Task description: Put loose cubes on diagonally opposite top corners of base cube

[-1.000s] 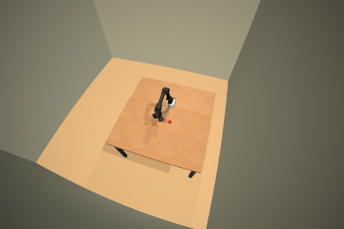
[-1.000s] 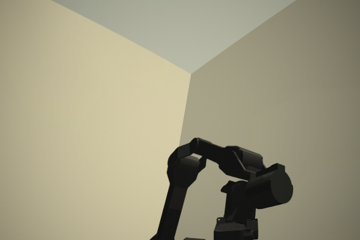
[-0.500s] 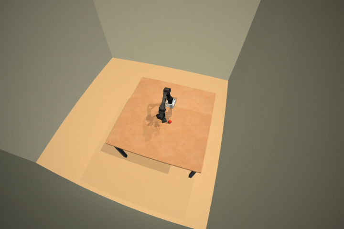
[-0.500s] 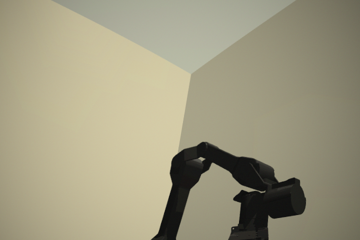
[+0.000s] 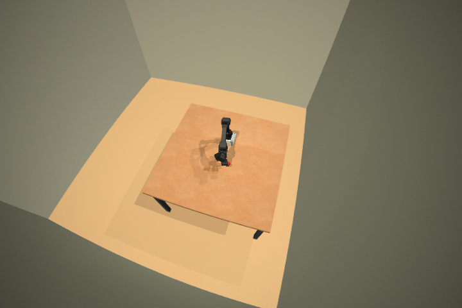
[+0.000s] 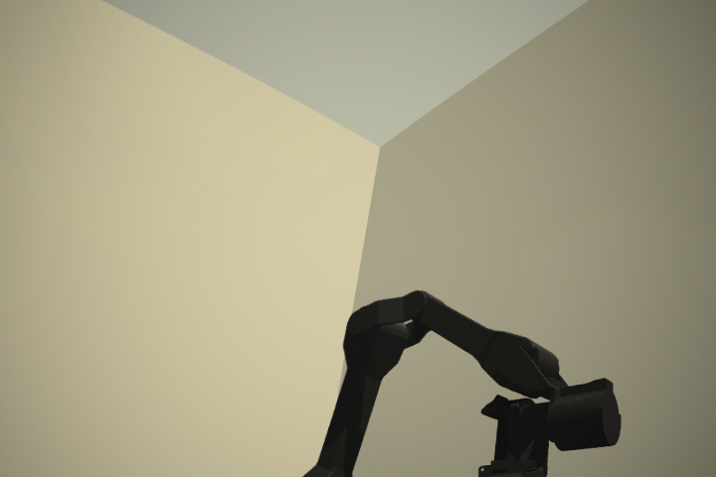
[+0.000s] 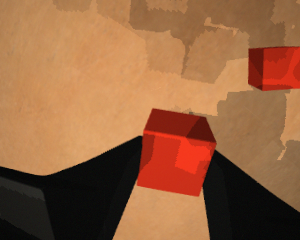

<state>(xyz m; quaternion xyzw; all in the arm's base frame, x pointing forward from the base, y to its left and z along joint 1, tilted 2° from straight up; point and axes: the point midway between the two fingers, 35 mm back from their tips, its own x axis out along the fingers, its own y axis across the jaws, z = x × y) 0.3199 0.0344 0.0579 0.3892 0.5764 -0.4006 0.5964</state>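
Note:
My gripper [image 7: 174,149] is shut on a red cube [image 7: 175,162] in the wrist view, with one black finger on each side. The held cube looks slightly turned, and the table shows beneath it. Another red cube [image 7: 282,69] sits on the table at the upper right of the wrist view. In the top view, a red cube [image 5: 228,163] shows just right of the gripper and a sliver of red [image 5: 217,160] shows at its left; the gripper hides the rest. I cannot tell which cube is the base. In the exterior view the fingers and cubes are out of frame.
The wooden table [image 5: 253,188] carries the arm. The arm's white base [image 5: 231,139] stands behind the gripper in the top view. The black arm [image 5: 224,136] [image 6: 454,331] reaches forward from it, and its shadows fall around the cubes.

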